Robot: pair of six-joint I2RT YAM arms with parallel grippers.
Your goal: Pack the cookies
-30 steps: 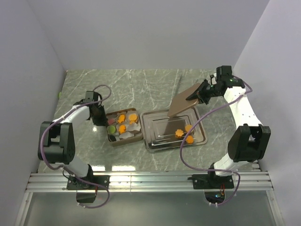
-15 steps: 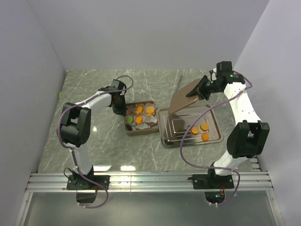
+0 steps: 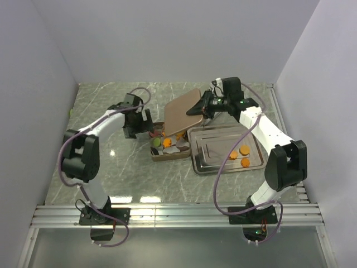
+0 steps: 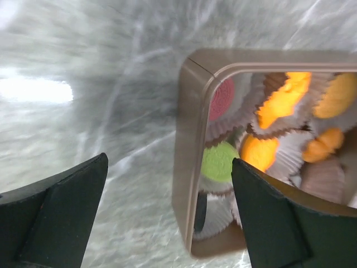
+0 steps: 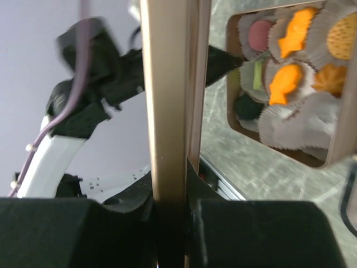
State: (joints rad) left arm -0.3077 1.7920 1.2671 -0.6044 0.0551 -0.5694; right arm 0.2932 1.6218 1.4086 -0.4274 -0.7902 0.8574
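Note:
A brown tin (image 3: 167, 157) holds the cookies in white paper cups: a pink one (image 4: 221, 99), a green one (image 4: 219, 161), a dark one and several orange ones (image 4: 281, 100). Three more orange cookies (image 3: 244, 149) lie on the metal tray (image 3: 223, 169). My left gripper (image 3: 146, 127) is open at the tin's left end, and its jaws straddle the tin's left wall (image 4: 187, 167) without gripping it. My right gripper (image 3: 202, 109) is shut on the tin's brown lid (image 3: 183, 109), which hangs tilted over the tin's far side. In the right wrist view the lid (image 5: 167, 111) stands edge-on between the fingers.
The tray sits right against the tin's right side. White walls close in the marble table on the left, back and right. The aluminium rail with both arm bases (image 3: 178, 215) runs along the near edge.
My left gripper has opened and let go of the tin's left wall. My right arm has swung the lid leftward from above the tray to above the tin.

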